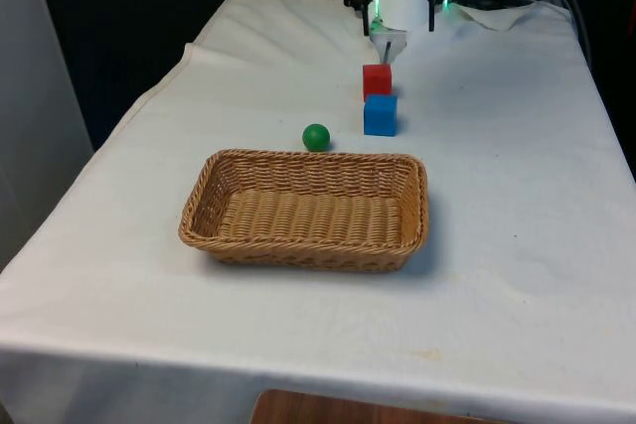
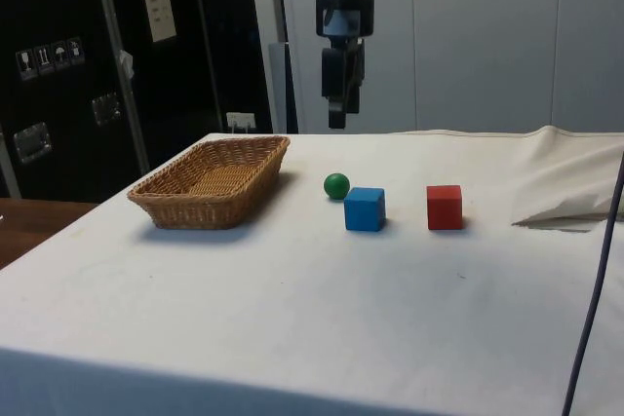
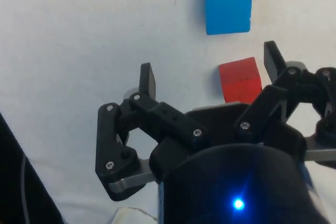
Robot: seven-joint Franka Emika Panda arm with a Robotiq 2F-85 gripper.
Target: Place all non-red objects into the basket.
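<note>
Blue cube (image 1: 380, 114) and green ball (image 1: 316, 136) sit on the white cloth (image 1: 517, 245) just beyond the wicker basket (image 1: 306, 209) — ball nearest its far rim, cube to the front view's right of the ball, red cube (image 1: 377, 79) just behind the blue one. Gripper (image 3: 210, 80) hangs above the table with fingers spread wide, holding nothing — red cube below, near one fingertip.

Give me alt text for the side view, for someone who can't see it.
An open black claw hangs above a white-clothed table, holding nothing. Below it lie a green ball, a blue cube and a red cube, with an empty wicker basket to one side.
</note>
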